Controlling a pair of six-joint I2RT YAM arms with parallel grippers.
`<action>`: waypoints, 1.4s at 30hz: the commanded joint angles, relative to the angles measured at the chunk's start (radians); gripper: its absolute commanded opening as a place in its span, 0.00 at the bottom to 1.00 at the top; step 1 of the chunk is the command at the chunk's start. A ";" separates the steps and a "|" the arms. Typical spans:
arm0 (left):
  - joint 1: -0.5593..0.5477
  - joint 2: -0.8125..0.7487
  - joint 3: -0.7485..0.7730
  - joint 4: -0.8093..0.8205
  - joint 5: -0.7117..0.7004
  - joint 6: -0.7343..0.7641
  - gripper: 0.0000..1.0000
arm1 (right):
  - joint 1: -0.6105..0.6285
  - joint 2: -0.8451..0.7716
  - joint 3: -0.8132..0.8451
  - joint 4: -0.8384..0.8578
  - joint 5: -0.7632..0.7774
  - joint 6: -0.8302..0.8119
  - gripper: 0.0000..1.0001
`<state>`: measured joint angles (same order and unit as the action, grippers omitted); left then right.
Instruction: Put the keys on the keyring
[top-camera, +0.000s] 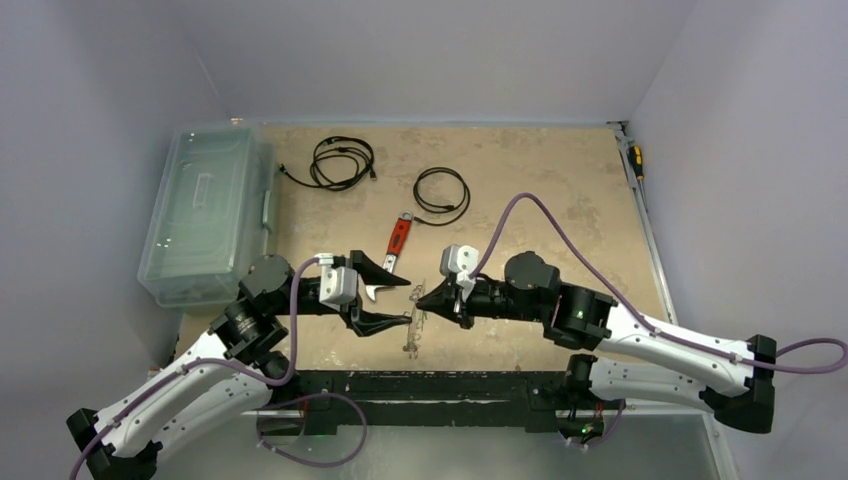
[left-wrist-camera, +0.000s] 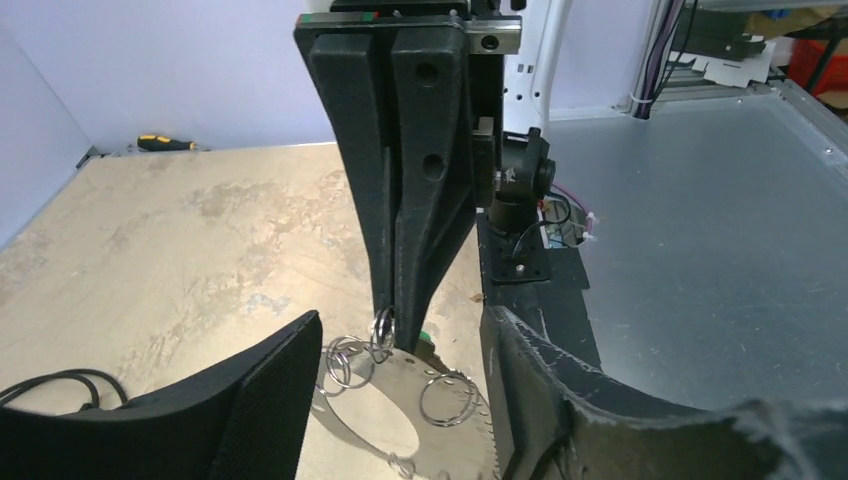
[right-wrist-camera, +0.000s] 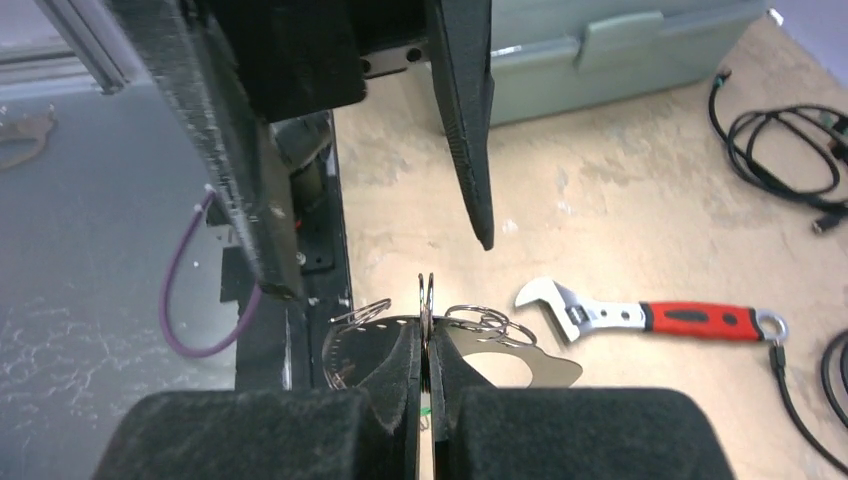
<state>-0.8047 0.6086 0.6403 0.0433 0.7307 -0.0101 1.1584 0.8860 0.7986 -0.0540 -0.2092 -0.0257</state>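
The right gripper (right-wrist-camera: 427, 338) is clenched. Its two black fingers are pressed together at the bottom centre of its wrist view, and a thin silvery ring of the keyring (right-wrist-camera: 426, 292) is pinched edge-on between the tips. Just beside that grip, several small split rings (right-wrist-camera: 495, 324) and a flat silvery plate (right-wrist-camera: 360, 345) with a notched edge are seen bunched together. A speck of green is glimpsed between the fingers, but the keys cannot be told apart from the bunch. The bunch hangs free above the surface.

The left gripper (left-wrist-camera: 400, 316) is released. Its fingers are spread wide to either side of the bunch, and nothing is seen to be gripped by them.

In the top view the two grippers are met tip to tip at lower centre, near the front edge of the table (top-camera: 560, 200). A red-handled wrench (top-camera: 398, 238) is laid just above them. Two coiled black cables (top-camera: 342, 162) are found toward upper centre, a clear plastic box (top-camera: 205, 210) is set at the left, and a screwdriver (top-camera: 636, 160) is lodged at the upper right edge.
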 joint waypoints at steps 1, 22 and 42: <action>0.004 -0.013 0.037 0.018 0.030 0.039 0.59 | 0.000 0.036 0.167 -0.233 0.085 -0.040 0.00; 0.004 0.135 0.058 0.034 0.111 0.072 0.45 | 0.021 0.202 0.473 -0.684 0.045 -0.162 0.00; 0.001 0.198 0.041 0.099 0.149 0.018 0.23 | 0.030 0.226 0.495 -0.665 0.024 -0.190 0.00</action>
<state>-0.8047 0.8082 0.6659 0.0814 0.8532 0.0330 1.1839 1.1198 1.2449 -0.7551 -0.1577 -0.1967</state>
